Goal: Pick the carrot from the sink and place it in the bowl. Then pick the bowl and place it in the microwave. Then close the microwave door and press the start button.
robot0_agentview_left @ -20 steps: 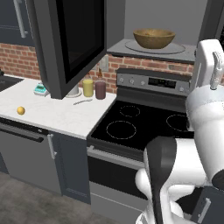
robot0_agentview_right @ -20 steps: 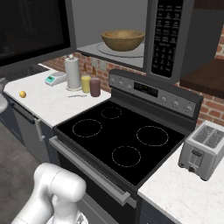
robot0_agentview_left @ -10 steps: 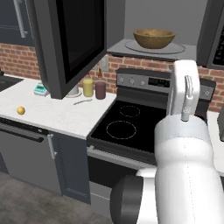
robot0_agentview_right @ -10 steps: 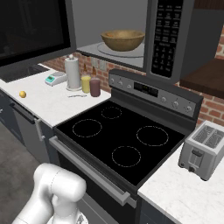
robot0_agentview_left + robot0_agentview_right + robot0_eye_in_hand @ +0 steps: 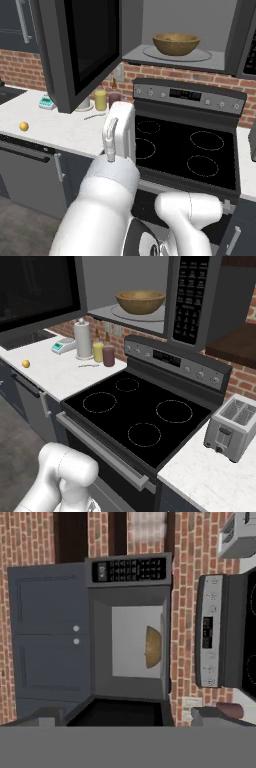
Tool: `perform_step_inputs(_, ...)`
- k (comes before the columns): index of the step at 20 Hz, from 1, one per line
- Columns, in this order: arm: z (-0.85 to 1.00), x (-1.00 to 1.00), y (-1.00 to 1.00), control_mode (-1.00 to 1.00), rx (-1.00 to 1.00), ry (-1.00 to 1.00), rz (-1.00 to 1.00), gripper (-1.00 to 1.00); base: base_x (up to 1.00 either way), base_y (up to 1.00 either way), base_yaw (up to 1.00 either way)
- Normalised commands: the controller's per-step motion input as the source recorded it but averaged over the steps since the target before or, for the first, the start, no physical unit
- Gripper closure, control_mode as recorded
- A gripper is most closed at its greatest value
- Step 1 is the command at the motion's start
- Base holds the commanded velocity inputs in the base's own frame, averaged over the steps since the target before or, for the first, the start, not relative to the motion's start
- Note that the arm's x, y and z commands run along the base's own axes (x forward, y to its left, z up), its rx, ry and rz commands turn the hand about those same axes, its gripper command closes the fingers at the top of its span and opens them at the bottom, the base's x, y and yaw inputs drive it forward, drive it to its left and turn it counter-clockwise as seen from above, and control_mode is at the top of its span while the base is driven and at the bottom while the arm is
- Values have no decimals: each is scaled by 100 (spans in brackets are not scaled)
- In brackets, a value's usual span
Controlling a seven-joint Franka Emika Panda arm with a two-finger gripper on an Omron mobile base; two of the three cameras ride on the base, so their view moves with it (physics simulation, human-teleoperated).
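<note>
1. On my left base camera I count one yellow fruit (image 5: 23, 126) on the white counter (image 5: 60, 131), one teal scale (image 5: 46, 102) behind it, then one yellow jar (image 5: 101, 100) and one dark jar (image 5: 115, 98) side by side against the brick wall (image 5: 20, 77).
2. One microwave door (image 5: 80, 47) hangs swung open over that counter; the one microwave (image 5: 185, 30) sits above the stove (image 5: 192, 150), with the one bowl (image 5: 176, 44) standing on its glass turntable (image 5: 177, 55).
3. The stove shows four burner rings; one toaster (image 5: 233, 427) stands on the counter at its right in the right base camera.
4. The gripper (image 5: 127, 714) stands released: both tips sit wide apart with nothing between them, aimed at the open microwave cavity.
5. I cannot make out a carrot; the bowl's inside is hidden by its rim in all views. The hand camera is rolled, so the bowl appears edge-on as a brown sliver.
6. My own arm blocks the lower stove front in the left view, and a paper towel roll (image 5: 83, 339) is half hidden there behind the door.
</note>
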Motion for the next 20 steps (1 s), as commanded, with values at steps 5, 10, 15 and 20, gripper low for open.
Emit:
perform_step_inputs(5,-42,72,78,-100,0,-3,-5,-100,0,0,0)
perform_step_inputs(10,-39,83,50,-100,-2,0,-2,-100,0,0,0)
perform_step_inputs(15,-47,71,88,-100,-5,0,-3,-100,0,0,0)
perform_step_inputs(20,-46,90,89,-100,-4,0,-3,-100,0,0,0)
